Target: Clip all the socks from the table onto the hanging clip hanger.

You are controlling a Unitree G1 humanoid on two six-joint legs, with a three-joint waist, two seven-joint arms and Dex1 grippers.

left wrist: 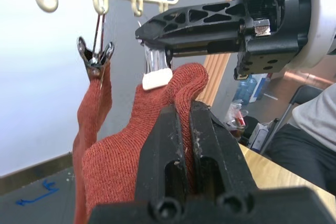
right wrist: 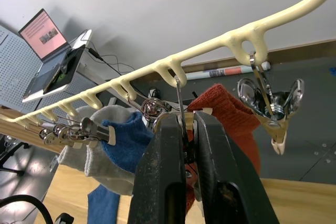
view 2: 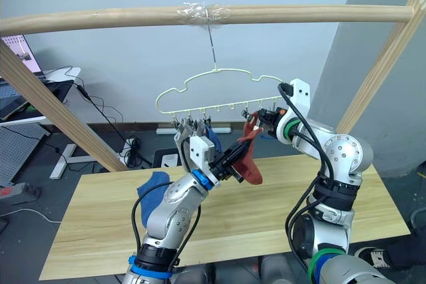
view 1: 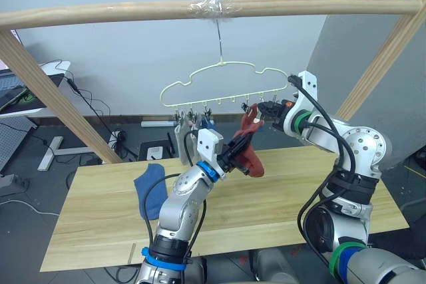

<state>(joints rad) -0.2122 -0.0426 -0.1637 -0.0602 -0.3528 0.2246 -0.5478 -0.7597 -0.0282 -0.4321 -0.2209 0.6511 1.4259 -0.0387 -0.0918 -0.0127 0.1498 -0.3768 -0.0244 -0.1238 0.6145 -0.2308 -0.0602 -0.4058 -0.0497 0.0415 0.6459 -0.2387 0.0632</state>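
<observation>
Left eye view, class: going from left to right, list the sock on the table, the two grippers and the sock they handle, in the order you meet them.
Blue sock on the table → left gripper → rust-red sock → right gripper.

A hanger (view 1: 219, 84) is hung from a wooden pole (view 1: 200, 10). A red sock (view 1: 253, 154) is held up beneath its clips by the left gripper (view 1: 236, 147); the right gripper (view 1: 266, 110) is raised at a clip. A blue sock (view 1: 152, 189) lies on the table (view 1: 279, 191)

Coarse matt knit rust-red sock (left wrist: 121, 145), shiny metal clips (right wrist: 270, 103), smooth pale plastic-looking clip hanger (right wrist: 173, 64).
</observation>
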